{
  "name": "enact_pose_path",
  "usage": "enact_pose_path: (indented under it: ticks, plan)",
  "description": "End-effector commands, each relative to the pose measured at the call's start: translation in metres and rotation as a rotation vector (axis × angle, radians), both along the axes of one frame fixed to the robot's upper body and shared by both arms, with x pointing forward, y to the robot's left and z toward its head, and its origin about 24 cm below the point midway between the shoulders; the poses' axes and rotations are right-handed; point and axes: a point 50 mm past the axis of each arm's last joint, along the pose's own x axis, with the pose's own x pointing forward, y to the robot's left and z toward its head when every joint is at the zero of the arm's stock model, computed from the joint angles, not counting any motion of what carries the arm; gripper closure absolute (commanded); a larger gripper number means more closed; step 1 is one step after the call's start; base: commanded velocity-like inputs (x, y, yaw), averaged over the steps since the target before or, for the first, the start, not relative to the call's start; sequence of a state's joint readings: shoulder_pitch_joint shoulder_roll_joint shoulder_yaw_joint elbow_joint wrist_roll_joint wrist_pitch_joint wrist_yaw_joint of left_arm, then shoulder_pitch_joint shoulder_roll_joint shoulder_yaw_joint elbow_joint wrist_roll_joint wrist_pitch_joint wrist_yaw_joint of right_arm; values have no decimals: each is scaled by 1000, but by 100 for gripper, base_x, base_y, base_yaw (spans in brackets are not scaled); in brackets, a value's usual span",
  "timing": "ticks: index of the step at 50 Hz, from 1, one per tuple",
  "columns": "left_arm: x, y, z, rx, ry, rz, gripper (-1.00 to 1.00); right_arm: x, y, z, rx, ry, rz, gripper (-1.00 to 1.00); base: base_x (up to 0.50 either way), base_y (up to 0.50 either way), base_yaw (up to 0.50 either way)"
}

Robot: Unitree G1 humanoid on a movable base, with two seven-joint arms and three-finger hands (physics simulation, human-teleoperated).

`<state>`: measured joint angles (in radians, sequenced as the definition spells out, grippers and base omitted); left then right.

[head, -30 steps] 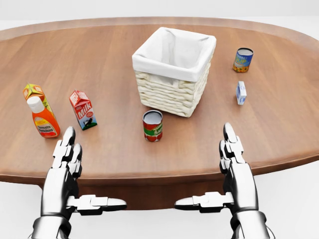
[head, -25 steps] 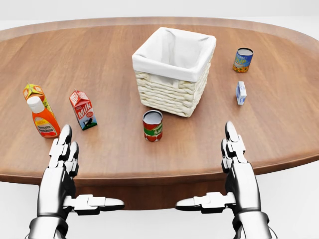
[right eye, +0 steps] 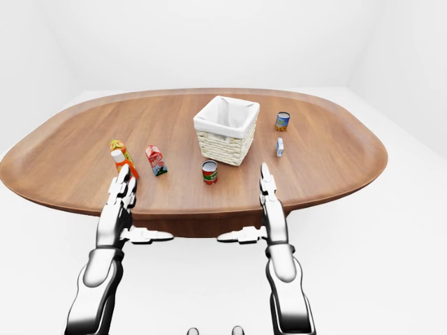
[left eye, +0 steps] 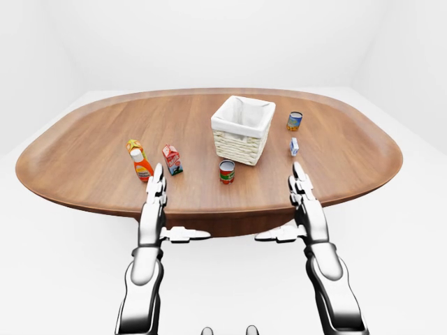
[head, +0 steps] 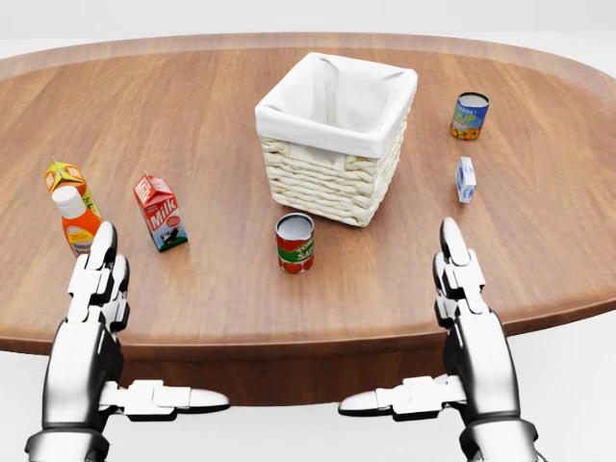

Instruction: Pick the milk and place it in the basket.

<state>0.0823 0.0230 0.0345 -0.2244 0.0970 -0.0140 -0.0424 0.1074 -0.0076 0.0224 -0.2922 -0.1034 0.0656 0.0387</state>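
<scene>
- The left hand [head: 89,322] has slid toward the left edge of the head view since the earlier frame; its fingers [head: 99,258] now cover the lower part of the orange sauce bottle [head: 75,219], where before they stood to the right of it
- The right hand [head: 469,332] has shifted only a little, toward the right and its fingertips slightly higher in the head view
- Both hands are spread wide, fingers stretched flat and thumbs pointing inward toward each other, gripping nothing
- The bench [head: 212,106] and the things on it sit where they did, so the camera has not moved
- The milk [head: 160,212], a red and white carton, stands upright on the bench just right of the left hand's fingertips, not touched by them
- The basket [head: 335,138], woven with a white cloth lining, stands near the middle of the bench, well apart from the milk
- A red-labelled can [head: 295,243] stands just below the basket in the head view, between the two hands
- A small orange carton [head: 65,179] stands right behind the sauce bottle
- To the right of the basket are a blue-labelled can [head: 469,115] and, below it, a small blue and white carton [head: 466,179]
- The bottle and orange carton crowd the milk's left side; nothing lies between milk and basket
</scene>
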Motion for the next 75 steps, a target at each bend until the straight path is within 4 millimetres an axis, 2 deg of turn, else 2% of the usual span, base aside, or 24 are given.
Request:
enact_pose_path:
  ticks: [1,6,12,20,26,31,53,75]
  plan:
    - [-16,2,24,57,-86,15,-100,-10,2,17,-10,-60,13,-100,0,0,0]
    - [-33,1,36,74,-151,24,-100,-17,5,25,-16,-91,24,-100,0,0,0]
    - [-35,8,53,66,-181,51,-100,-30,6,45,-34,-176,27,-100,0,0,0]
    - [-40,10,62,92,-210,69,-100,-33,6,52,-32,-206,40,-100,0,0,0]
    - [-41,9,61,133,-224,76,-100,-38,6,62,-26,-251,49,-100,0,0,0]
    - [-40,6,51,176,-225,72,-100,-37,6,59,-24,-238,50,-100,0,0,0]
    - [-38,3,43,190,-210,55,-100,-37,8,53,-21,-207,73,-100,21,4,0]
    - [-41,-2,39,173,-188,14,-100,-39,10,52,-13,-197,97,-100,47,6,0]
